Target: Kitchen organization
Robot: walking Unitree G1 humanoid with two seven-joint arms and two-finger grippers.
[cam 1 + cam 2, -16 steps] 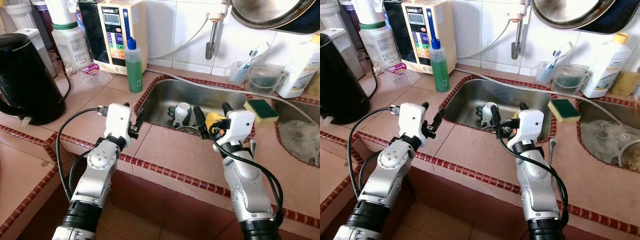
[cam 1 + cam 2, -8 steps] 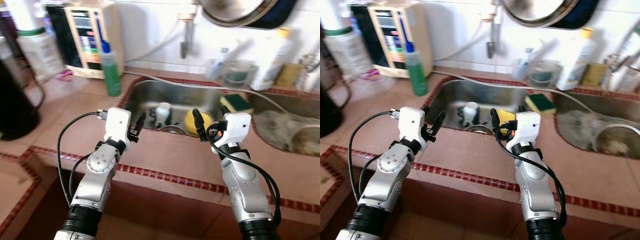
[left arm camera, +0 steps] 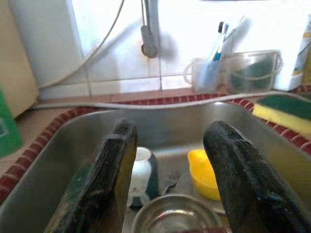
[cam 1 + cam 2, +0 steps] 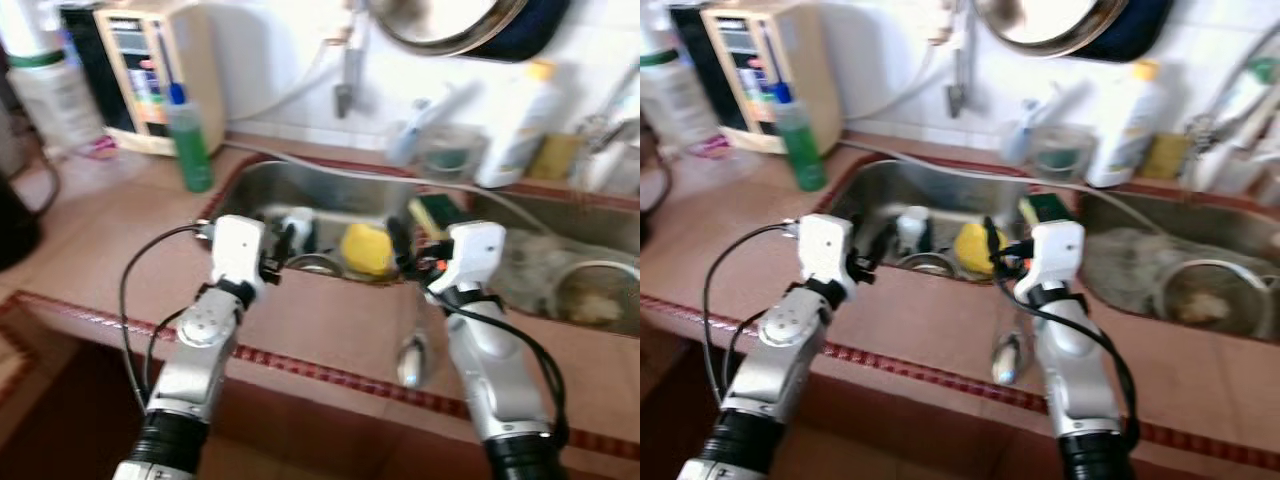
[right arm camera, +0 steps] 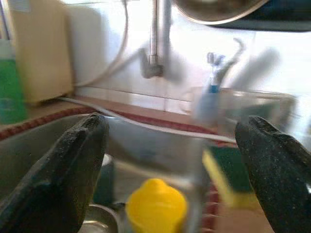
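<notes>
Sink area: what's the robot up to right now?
The robot stands at the tiled counter with both arms raised toward the left sink. The left hand and right hand hover open at the basin's near edge, holding nothing. In the basin lie a yellow cup, a white mug and a steel bowl. A spoon lies on the counter by the right arm.

Blurry frame. Right gripper (image 4: pixel 992 243) at near rim of sink (image 4: pixel 940 180), fingers apart, yellow cup (image 4: pixel 970 247) just beyond them. Left gripper (image 4: pixel 878 252) at same rim, white mug (image 4: pixel 910 226) just ahead. Spoon (image 4: pixel 1006 355) on counter beside right arm. Green bottle (image 4: pixel 795 135) far left.
</notes>
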